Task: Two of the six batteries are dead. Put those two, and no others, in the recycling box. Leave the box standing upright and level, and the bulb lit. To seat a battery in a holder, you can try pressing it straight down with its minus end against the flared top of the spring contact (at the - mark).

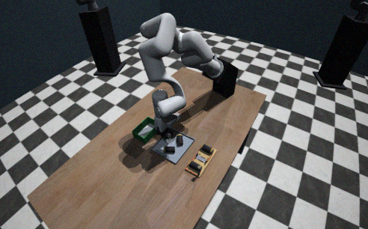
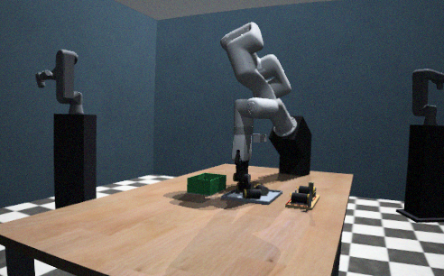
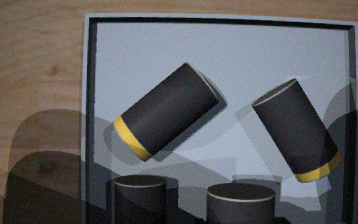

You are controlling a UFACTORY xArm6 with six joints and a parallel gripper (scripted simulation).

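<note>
My gripper [image 1: 168, 134] hangs low over the grey tray [image 1: 173, 145], at the end nearest the green recycling box [image 1: 144, 129]. It is shut on a dark battery, which shows end-on at the bottom of the wrist view [image 3: 240, 202]. Beside it, another battery [image 3: 139, 197] lies on the tray [image 3: 220, 100]. Two dark batteries with yellow bands lie on the tray, one in the middle [image 3: 166, 111] and one at the right [image 3: 296, 130]. Two more batteries [image 1: 206, 149] [image 1: 194, 166] sit in the yellow holder [image 1: 200, 160]. I cannot make out the bulb.
The green box [image 2: 207, 183] stands upright left of the tray [image 2: 252, 196], close to my arm. The holder [image 2: 302, 197] lies right of the tray near the table's edge. The arm's black base [image 1: 225, 79] is at the table's far end.
</note>
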